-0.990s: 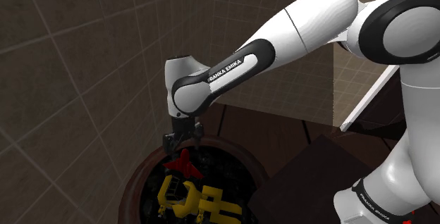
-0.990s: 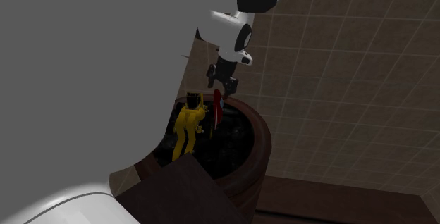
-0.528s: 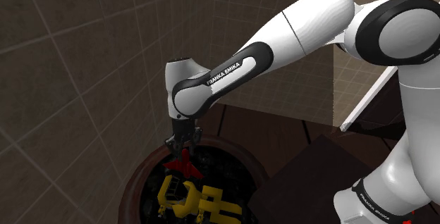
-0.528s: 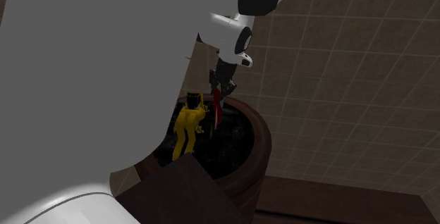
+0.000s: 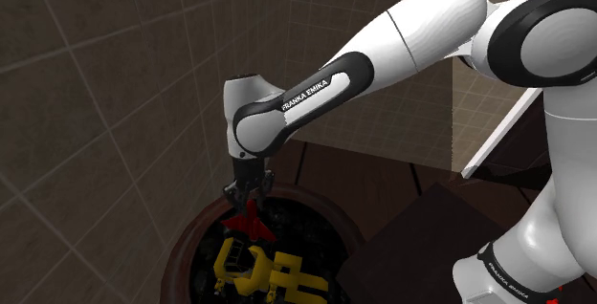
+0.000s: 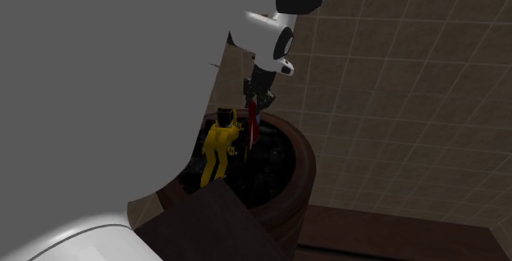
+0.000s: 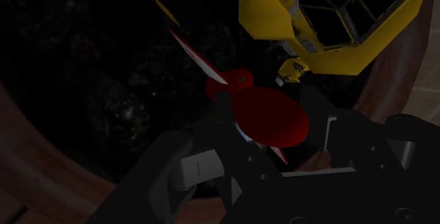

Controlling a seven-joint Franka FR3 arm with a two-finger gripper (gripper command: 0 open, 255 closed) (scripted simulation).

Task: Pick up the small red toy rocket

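Clamped on the upper end of the small red rocket [image 5: 247, 220], gripper [image 5: 247, 195] pinching it from both sides, fins hanging below. Sitting low inside the round brown tub [image 6: 304, 167] over dark fill, just beside the yellow toy [image 6: 218, 146]; cannot tell whether fins touch the fill. Reads as grasp made, lift not yet done. Next calls for a straight pull upward, holding grip firm, steering clear of the yellow toy and the tub's wall.
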